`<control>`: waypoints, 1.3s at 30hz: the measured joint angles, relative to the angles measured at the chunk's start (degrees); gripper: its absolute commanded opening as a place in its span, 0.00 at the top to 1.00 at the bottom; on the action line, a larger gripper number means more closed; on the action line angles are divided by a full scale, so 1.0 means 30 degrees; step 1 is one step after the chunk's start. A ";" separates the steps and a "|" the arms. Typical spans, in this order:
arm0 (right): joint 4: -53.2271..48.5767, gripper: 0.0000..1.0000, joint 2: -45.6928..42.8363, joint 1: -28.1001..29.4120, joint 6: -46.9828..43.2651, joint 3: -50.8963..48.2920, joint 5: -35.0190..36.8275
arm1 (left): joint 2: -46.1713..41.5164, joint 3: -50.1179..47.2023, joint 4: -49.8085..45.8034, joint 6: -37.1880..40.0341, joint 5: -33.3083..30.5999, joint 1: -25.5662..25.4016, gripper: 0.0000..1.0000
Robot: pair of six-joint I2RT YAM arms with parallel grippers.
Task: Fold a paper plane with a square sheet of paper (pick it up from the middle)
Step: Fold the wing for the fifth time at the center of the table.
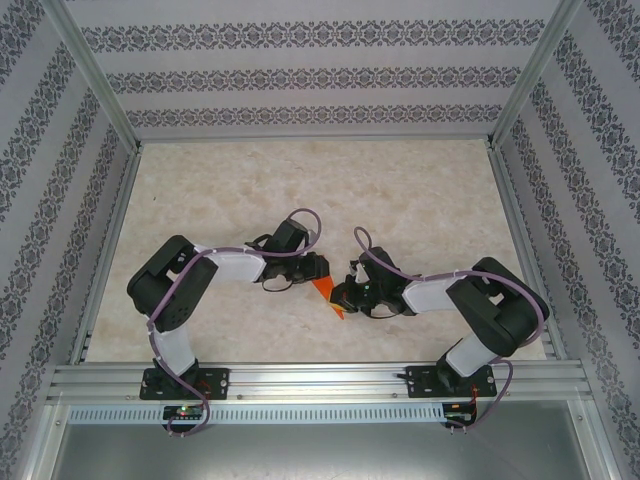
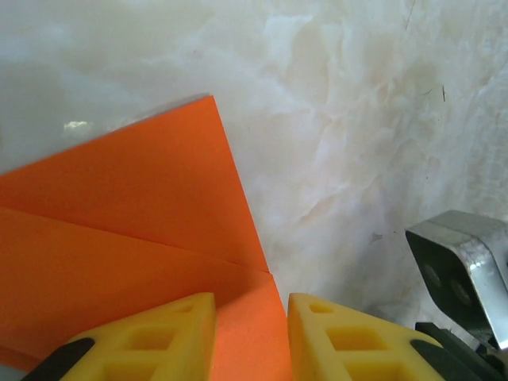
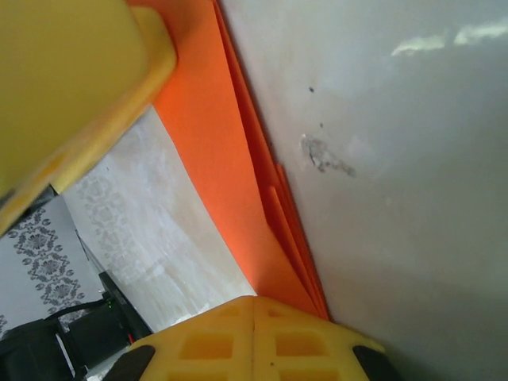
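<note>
The orange paper (image 1: 325, 293), folded with a crease across it, was in the middle of the worktop (image 1: 400, 190), toward the near side, between the left arm (image 1: 180, 290) and the right arm (image 1: 480, 300). The right jaws were shut with nothing between them, their tips over the paper's edge. The left jaws stood a little apart, and a bit of the paper lay in the gap between them, not squeezed.
</note>
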 measured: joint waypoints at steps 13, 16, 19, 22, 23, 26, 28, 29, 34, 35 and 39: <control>-0.1188 0.93 0.0729 -0.0117 -0.1370 0.0809 -0.0554 | 0.0000 0.0175 -0.0590 0.0780 -0.0350 -0.0015 0.71; 0.0576 0.93 0.0758 -0.0175 -0.1443 -0.0058 -0.0816 | 0.0000 0.0182 -0.0634 0.0838 -0.0379 -0.0015 0.71; 0.1989 0.93 0.0852 -0.0277 -0.1362 -0.0641 -0.1100 | 0.0000 0.0182 -0.0656 0.0838 -0.0444 -0.0015 0.72; 0.2368 0.92 0.0780 -0.0277 -0.1290 -0.0860 -0.1071 | 0.0000 0.0182 -0.0678 0.0831 -0.0488 -0.0015 0.72; 0.2251 0.92 0.0670 -0.0270 -0.1297 -0.0896 -0.1078 | 0.0000 0.0182 -0.0692 0.0831 -0.0495 -0.0022 0.72; 0.1450 0.92 0.0102 -0.0255 -0.1399 -0.1078 -0.1100 | 0.0000 0.0182 -0.0707 0.0831 -0.0503 -0.0022 0.73; 0.0991 0.92 -0.0401 -0.0255 -0.1501 -0.1406 -0.1129 | 0.0015 0.0182 -0.0707 0.0831 -0.0503 -0.0022 0.73; 0.0896 0.92 -0.0678 -0.0255 -0.1552 -0.1639 -0.1144 | 0.0015 0.0189 -0.0714 0.0838 -0.0510 -0.0015 0.73; 0.0160 0.92 -0.1894 -0.0255 -0.1727 -0.2470 -0.1144 | 0.0051 0.0270 -0.0838 0.0838 -0.0510 -0.0015 0.73; -0.0029 0.92 -0.2055 -0.0255 -0.1741 -0.2528 -0.1129 | 0.0051 0.0284 -0.0867 0.0838 -0.0510 -0.0015 0.73; -0.1800 0.88 -0.2987 -0.0255 -0.2229 -0.2441 -0.0889 | 0.0051 0.0357 -0.1005 0.0845 -0.0510 -0.0015 0.73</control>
